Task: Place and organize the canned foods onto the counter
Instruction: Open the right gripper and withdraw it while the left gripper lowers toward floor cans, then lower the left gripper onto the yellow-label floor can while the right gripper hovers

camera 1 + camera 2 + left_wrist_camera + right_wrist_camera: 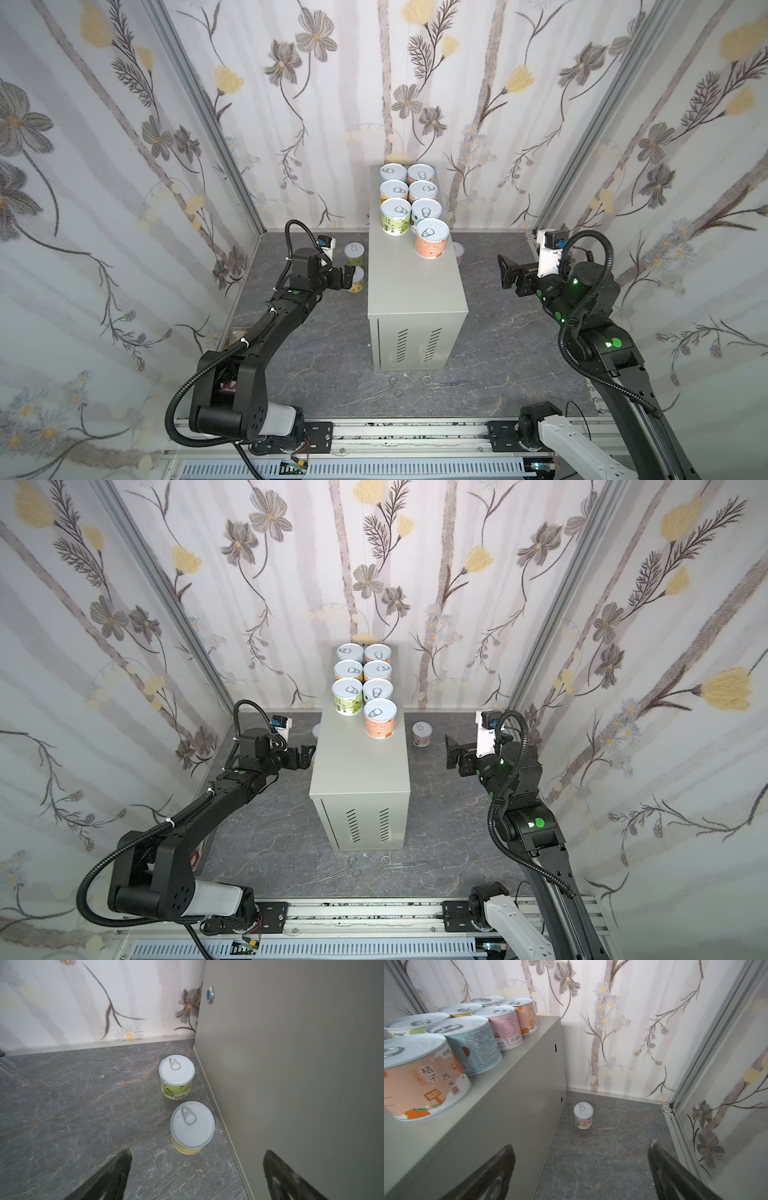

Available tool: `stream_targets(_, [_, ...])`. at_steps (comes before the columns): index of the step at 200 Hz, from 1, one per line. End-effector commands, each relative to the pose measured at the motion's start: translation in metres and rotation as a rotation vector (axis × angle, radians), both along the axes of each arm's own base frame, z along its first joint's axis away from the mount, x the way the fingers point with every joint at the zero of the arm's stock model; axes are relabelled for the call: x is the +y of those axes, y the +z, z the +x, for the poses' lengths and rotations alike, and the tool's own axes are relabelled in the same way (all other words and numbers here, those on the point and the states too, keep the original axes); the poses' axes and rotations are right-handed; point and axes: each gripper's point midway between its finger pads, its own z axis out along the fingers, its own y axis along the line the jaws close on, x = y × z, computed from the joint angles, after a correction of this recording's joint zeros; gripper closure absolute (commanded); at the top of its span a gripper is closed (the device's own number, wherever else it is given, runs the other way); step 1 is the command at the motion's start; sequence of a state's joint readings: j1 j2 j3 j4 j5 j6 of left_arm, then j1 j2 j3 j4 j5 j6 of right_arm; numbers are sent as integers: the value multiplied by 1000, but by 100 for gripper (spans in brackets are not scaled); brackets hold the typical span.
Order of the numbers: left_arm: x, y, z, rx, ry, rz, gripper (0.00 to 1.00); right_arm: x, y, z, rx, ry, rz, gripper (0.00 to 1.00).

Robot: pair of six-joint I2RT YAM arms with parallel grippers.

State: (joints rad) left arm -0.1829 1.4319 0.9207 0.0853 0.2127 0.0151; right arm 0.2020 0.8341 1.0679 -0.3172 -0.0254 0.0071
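7 cans (pixel 409 199) are seen upright on the counter (pixel 415 291), packed in 2 touching columns at its 12 o'clock end - 3 in one column, 4 in the other, with the orange can (pixel 432 239) nearest the 6 o'clock side. A free spot is left at 9 o'clock of that orange can.

3 more stand on the floor (pixel 62 1105). The green can (pixel 176 1076) and the yellow can (pixel 192 1126) are set just beside the counter wall at its 9 o'clock. The pink can (pixel 583 1115) is set at 3 o'clock, near the wall.

The tins are judged stiff and, if full, fairly heavy for their size. The paper labels look smooth, so slip under a light pinch is to be expected. Hold is best taken across the side wall at mid-height, below the lid rim. The pull tab is not to be used.

The left gripper (pixel 345 277) is spread wide and empty, lined up close to the yellow can - no contact can be made out. The right gripper (pixel 504 272) is likewise spread and empty, well apart from the pink can.
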Motion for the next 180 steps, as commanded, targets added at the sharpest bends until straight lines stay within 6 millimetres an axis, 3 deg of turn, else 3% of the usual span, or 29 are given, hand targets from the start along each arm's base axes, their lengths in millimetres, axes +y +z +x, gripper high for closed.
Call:
stream_targets(1, [-2,-2,10,0,28,-8,0,3,-6,5,15,37,23,0])
stream_targets(126, [-34,-81,51,154,24,49,0,-5,-42,41,77,62,75,0])
stream_targets(180, [-34,-111,67,211,41,89,0,-5,-51,59,99,80,87,0])
